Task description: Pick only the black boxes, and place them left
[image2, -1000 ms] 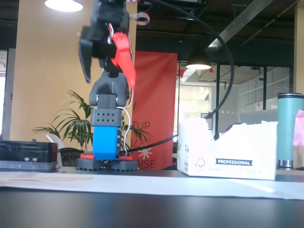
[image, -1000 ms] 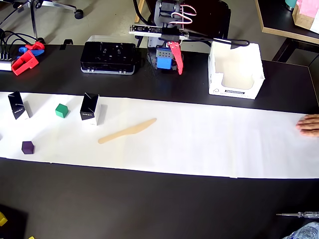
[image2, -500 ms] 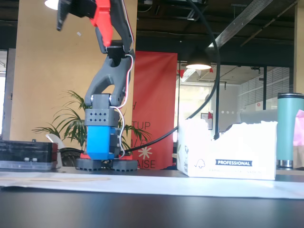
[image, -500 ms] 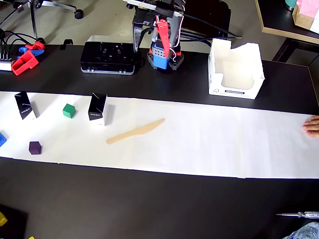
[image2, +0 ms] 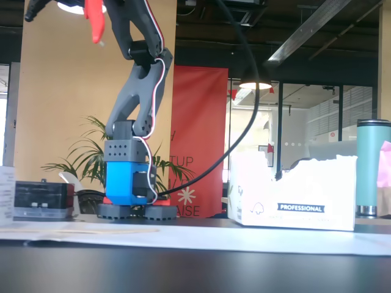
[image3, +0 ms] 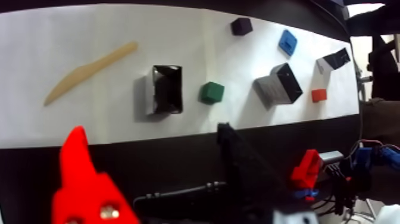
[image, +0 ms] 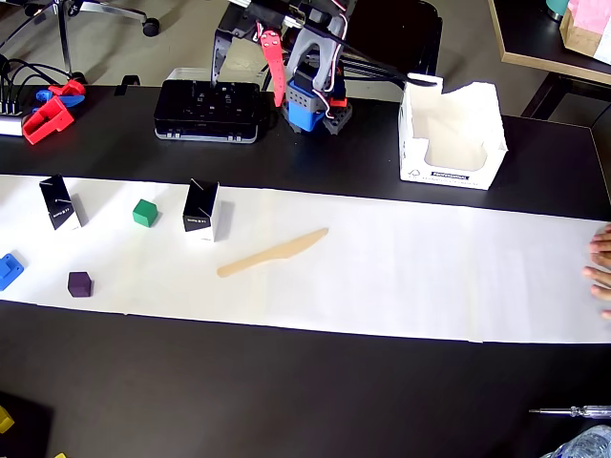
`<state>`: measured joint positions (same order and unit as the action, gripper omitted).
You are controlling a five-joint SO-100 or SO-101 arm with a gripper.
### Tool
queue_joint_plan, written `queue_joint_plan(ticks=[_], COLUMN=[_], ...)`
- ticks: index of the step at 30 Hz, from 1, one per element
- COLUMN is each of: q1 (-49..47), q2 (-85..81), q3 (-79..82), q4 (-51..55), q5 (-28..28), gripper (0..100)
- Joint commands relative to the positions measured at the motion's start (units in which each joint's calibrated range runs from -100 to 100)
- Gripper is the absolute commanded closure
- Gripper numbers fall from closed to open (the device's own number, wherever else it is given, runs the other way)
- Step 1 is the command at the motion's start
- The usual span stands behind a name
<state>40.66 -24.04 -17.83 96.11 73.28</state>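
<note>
Where paper runs, green cube (image: 144, 212) sits between black boxes (image: 201, 210).

Black boxes (image: 201, 210) w/ white sides, green cube (image: 145, 212), white paper strip (image: 401, 267).

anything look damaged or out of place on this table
The white cardboard box behind the paper strip is damaged: its top edge is torn and jagged, clearest in the fixed view. A person's fingers also rest on the strip's right end in the overhead view.
</note>
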Motion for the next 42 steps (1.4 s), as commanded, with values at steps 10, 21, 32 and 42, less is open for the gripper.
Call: queue_joint_plan(ticks=[10, 21, 32, 42], q1=[5.1, 1.7, -5.5, -9.7], q2=[8.7, 16.0, 17.1, 17.4], q3=[-2.9, 0.4, 18.5, 28.5], q4=[-0.6, -2.7, -19.2, -26.1], q5=[3.3, 1.5, -3.7, -6.2], gripper=[59, 59, 56, 50])
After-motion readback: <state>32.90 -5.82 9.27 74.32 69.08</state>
